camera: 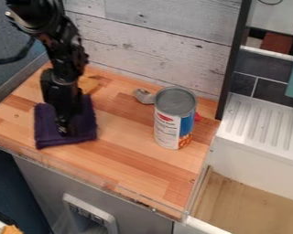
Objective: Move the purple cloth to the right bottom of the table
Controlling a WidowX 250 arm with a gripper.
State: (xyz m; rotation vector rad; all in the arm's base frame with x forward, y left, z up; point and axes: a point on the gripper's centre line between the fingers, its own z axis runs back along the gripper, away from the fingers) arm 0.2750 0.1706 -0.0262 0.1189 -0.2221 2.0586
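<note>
Cloth [84, 127]: purple, lay on the desk [127, 144], left side
Jaws: pointed down at the cloth; opening and any hold could not be told
Can [174, 119]: stood upright, right
Spoon [144, 96]: lay beyond the can

1. A tall can [167, 130], its label white, blue and orange, stands upright.
2. A silver, spoon-like bowl [143, 96] lies near the can.
3. A small red piece [198, 117] shows beside the can, partly hidden.
4. A white ribbed drainboard [262, 122] adjoins dark tiles [272, 93].
5. Whitewashed planks [149, 41] rise behind.
</note>
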